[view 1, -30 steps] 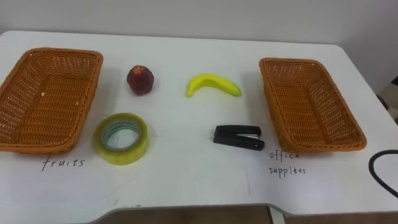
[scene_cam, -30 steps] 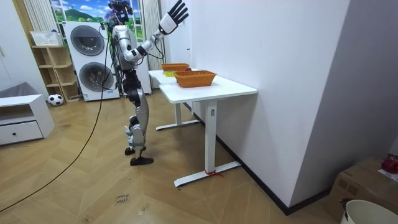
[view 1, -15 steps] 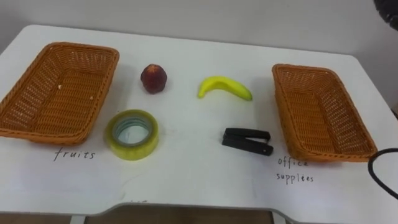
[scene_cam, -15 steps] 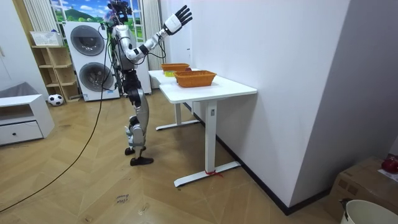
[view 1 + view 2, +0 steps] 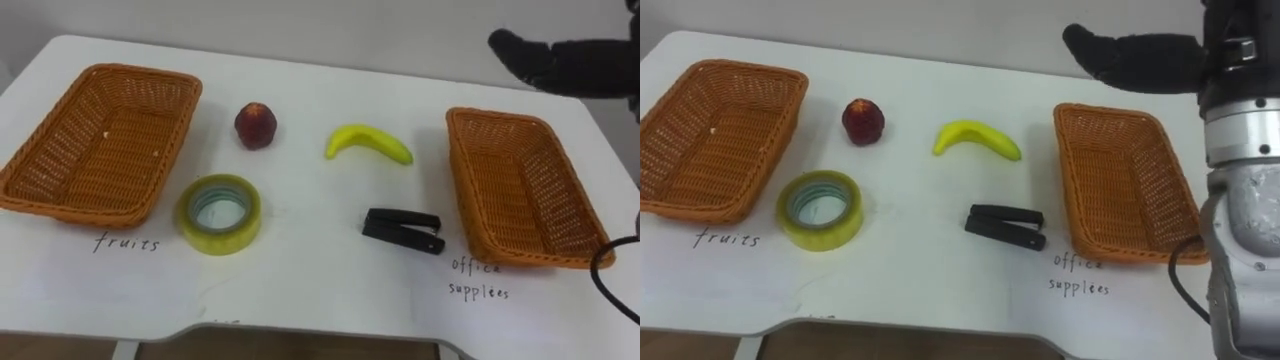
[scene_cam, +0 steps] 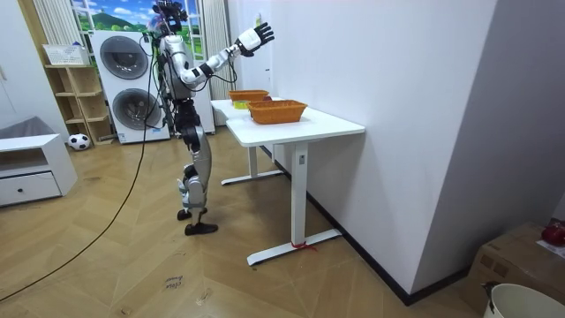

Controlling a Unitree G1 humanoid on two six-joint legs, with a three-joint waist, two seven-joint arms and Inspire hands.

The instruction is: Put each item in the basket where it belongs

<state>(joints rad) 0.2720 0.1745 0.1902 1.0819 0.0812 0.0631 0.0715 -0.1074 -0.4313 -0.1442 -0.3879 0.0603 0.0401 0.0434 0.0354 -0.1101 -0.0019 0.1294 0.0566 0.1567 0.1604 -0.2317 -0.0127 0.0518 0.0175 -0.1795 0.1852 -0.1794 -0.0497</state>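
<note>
Nothing is sorted yet: both baskets are empty, and all four things lie on the table [image 5: 310,290] between them. The red fruit [image 5: 256,124] and the banana [image 5: 367,143] are found in the far row. The tape [image 5: 219,213] and the stapler [image 5: 404,229] are found in the near row. The stapler is just beside the right basket [image 5: 515,190], and the tape just beside the left basket [image 5: 100,140].

The step in hand is judged to be the first reach, most likely for the stapler or the banana, since those are nearest the raised arm. For the stapler, the hand should be brought down from above and the fingers kept wide until its narrow sides are straddled. It should then be lifted well clear of the wicker rim before being let go inside the right basket. The banana, which is near, should not be swept aside on the way down.

The right hand [image 5: 1135,58] is held high over the table's far right corner, beyond the right basket, well apart from everything. Its fingers are stretched out forward, away from the robot, and nothing is held. In the room view the arm is seen lifted forward and up at about head height
</note>
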